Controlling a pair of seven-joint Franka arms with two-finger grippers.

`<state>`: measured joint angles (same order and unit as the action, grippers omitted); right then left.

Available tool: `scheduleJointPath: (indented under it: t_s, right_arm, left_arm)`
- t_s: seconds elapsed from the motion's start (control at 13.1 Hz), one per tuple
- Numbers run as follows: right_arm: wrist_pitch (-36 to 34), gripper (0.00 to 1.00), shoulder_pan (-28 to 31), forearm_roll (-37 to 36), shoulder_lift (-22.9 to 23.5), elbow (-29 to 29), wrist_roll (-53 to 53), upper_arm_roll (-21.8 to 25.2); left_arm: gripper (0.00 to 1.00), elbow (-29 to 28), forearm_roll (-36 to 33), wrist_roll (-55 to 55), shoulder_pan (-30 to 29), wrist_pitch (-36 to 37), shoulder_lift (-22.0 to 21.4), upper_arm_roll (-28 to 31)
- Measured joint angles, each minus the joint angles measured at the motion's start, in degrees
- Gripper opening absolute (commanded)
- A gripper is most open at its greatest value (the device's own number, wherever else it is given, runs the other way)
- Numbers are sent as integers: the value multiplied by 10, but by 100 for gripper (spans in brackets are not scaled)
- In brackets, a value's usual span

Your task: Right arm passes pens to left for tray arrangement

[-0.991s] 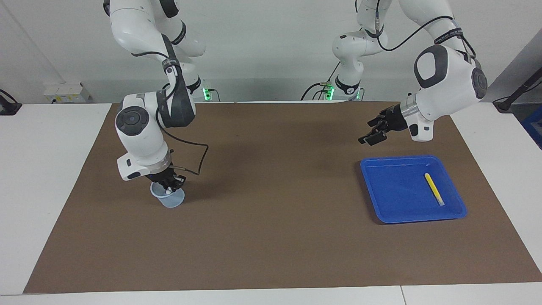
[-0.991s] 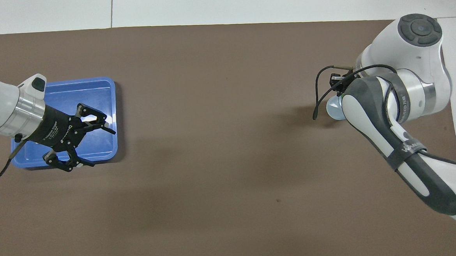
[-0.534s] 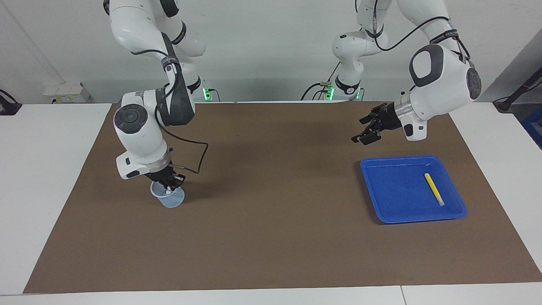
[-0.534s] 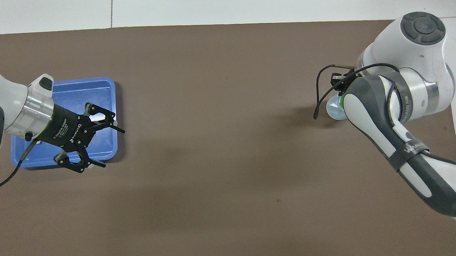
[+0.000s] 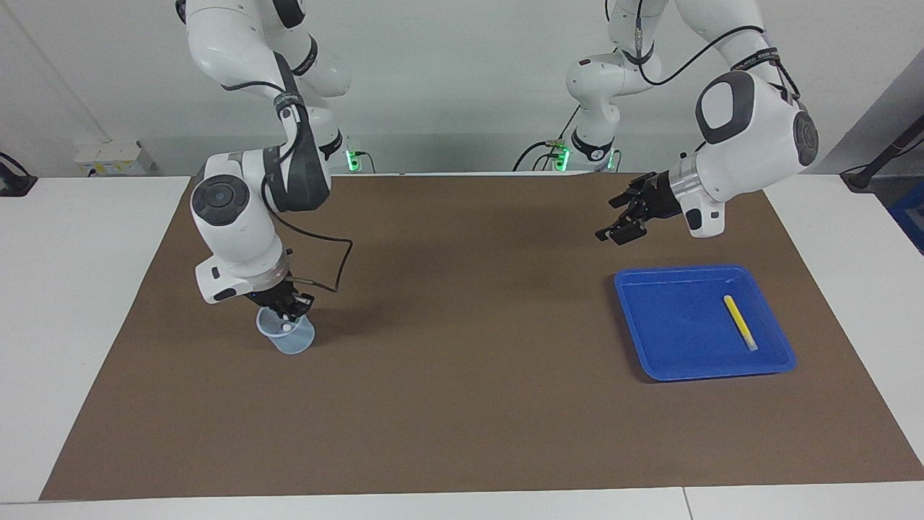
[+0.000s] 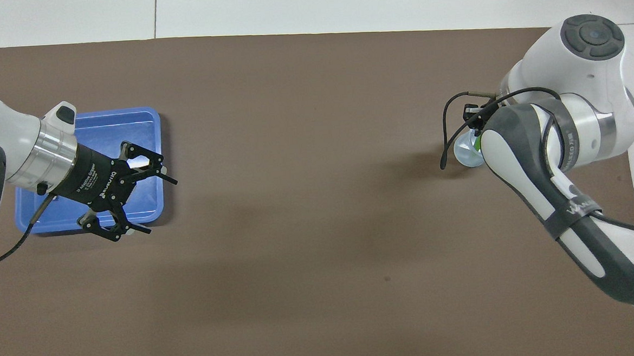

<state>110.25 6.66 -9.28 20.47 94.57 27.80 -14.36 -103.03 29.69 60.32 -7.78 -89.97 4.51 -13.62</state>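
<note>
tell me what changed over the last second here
The right gripper, down in the translucent cup, is still closing its fingers; what it grips is hidden. The left gripper, open, drifted away from the blue tray toward the table's middle. Tray, yellow pen and cup stayed put.

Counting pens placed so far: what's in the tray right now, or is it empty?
Not empty. One yellow pen lies flat in the tray, toward the left arm's end; nothing else shows in it.

I make out white lettering on the left gripper's [image 6: 143,203] black body, but I cannot read it. A strap on the right arm [image 6: 568,208] bears letters, also unreadable.
</note>
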Motion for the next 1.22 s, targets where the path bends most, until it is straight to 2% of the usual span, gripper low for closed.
scheduleJointPath:
  t_s: [0.38,0.84,1.07,1.22]
  right_arm:
    - [-32,0,5,0,-25,-1,-26,0]
    - [-90,0,12,21,-93,-5,-74,0]
    - [-105,0,12,65,-134,-8,-97,-1]
    - [-110,0,11,108,-144,-20,-99,-1]
  left_arm:
    - [97,0,40,59,0,15,-2,0]
    - [92,0,96,160,0,-4,-9,-3]
    - [92,0,136,230,1,-29,-9,-5]
    - [91,0,150,251,8,-42,-9,-8]
